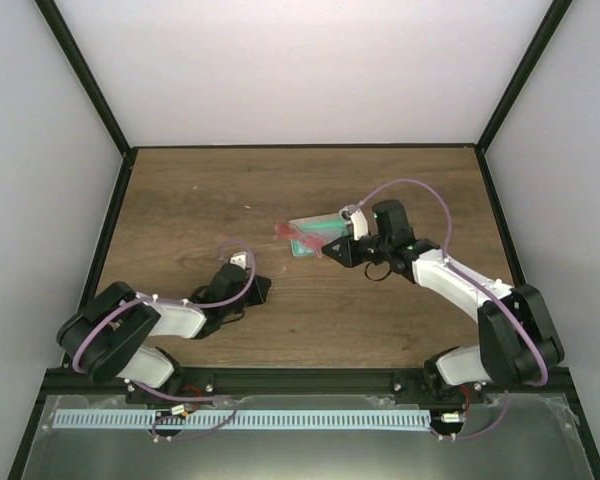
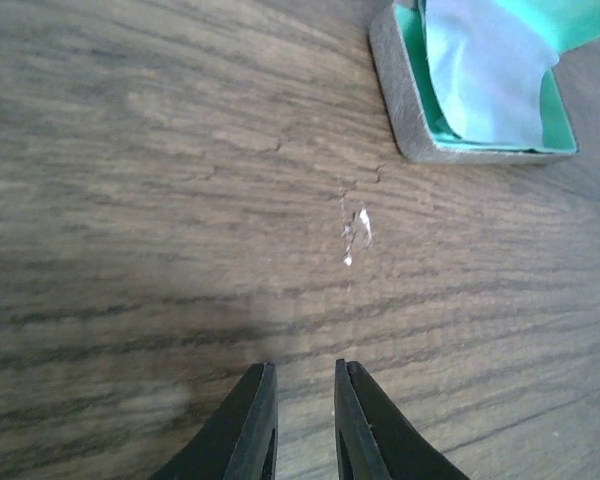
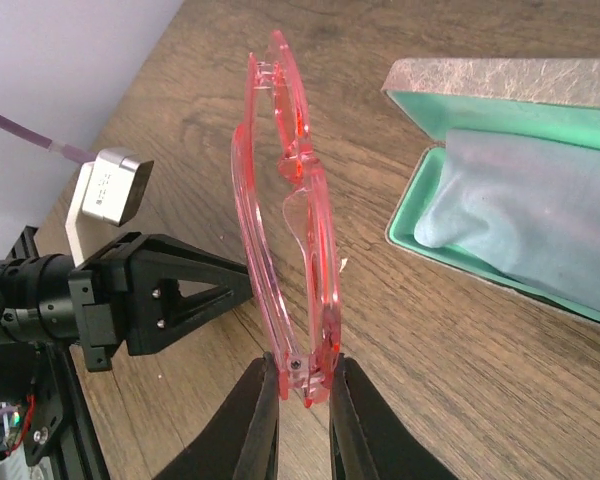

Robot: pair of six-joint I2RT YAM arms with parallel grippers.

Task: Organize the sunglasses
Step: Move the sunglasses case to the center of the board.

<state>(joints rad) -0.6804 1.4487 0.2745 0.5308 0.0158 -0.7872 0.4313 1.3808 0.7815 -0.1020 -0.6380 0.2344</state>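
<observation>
The sunglasses, a folded translucent red frame, are held above the table by my right gripper, which is shut on their hinge end. In the top view they jut left from the right gripper, beside the left end of the open grey case. The case has green lining and holds a pale blue cloth. My left gripper is low over bare wood, its jaws a narrow gap apart and empty, with the case and the cloth ahead to its right.
The left gripper shows in the right wrist view, just left of the sunglasses. A small pale scuff marks the wood ahead of the left fingers. Black frame rails border the table.
</observation>
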